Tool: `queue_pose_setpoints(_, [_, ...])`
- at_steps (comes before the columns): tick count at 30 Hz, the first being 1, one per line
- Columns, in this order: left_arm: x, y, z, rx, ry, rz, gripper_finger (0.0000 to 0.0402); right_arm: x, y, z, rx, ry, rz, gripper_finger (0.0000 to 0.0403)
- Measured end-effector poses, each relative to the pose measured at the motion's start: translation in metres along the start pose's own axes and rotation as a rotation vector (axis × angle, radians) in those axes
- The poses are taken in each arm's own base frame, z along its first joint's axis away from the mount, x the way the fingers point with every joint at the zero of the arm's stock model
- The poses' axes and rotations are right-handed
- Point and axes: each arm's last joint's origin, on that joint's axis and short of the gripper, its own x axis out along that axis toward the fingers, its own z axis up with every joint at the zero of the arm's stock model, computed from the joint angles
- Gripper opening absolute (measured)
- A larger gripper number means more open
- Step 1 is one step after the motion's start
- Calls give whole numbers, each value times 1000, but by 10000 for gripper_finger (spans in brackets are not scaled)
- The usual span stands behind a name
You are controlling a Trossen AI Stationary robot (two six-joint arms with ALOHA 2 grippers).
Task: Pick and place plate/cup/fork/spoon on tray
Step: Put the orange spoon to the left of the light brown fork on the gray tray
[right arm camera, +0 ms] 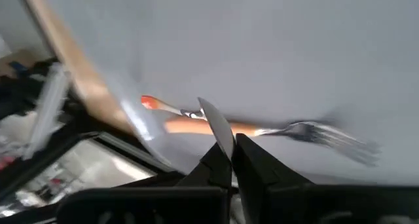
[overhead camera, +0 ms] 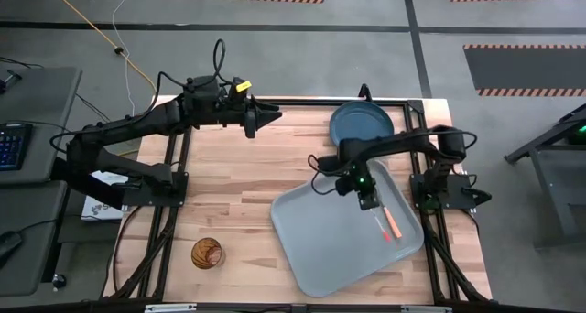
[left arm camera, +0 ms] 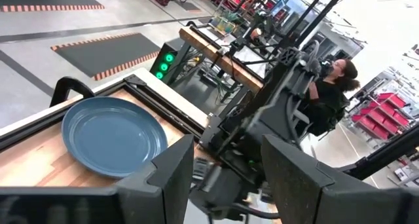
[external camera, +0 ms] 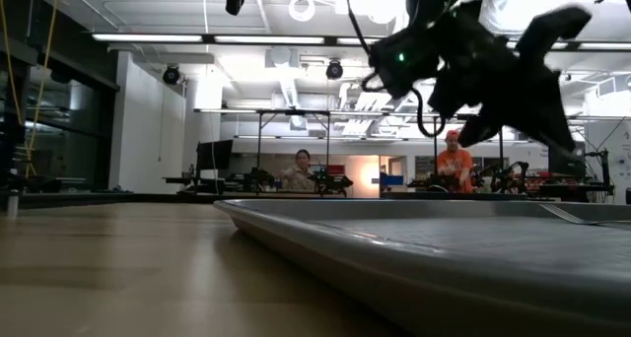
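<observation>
The pale grey-blue tray (overhead camera: 330, 235) lies at the table's near right. The orange-handled fork (overhead camera: 395, 225) lies flat on the tray, tines (right arm camera: 327, 135) toward the far side. My right gripper (overhead camera: 367, 200) hovers over the tray next to the fork, shut on the spoon (right arm camera: 196, 114), whose red handle tip (right arm camera: 149, 103) points toward the near side. The teal plate (overhead camera: 362, 123) rests on the table at the far right. The amber cup (overhead camera: 207, 253) stands near the left front edge. My left gripper (overhead camera: 271, 116) is open and empty, high over the far side. My right gripper pinches the spoon's silver bowl end (right arm camera: 216, 129) between its two fingertips, coming from above and slanting down. The spoon sticks out past the fingers, low over the tray beside the fork. Whether its handle end touches the tray cannot be told.
The tray's low rim (external camera: 296, 219) shows in the low view. Bare wood lies between the cup and the tray. People stand in the room beyond the table.
</observation>
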Motion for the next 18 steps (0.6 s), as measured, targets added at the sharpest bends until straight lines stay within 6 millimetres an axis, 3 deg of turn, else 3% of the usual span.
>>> queue_pose_setpoints(8, [0, 0, 0, 0, 0, 1, 170, 28, -31, -17, 127, 53, 61, 0])
queue_pose_setpoints(18, [0, 0, 0, -1, -3, 7, 170, 43, -36, -12, 112, -9, 33, 0])
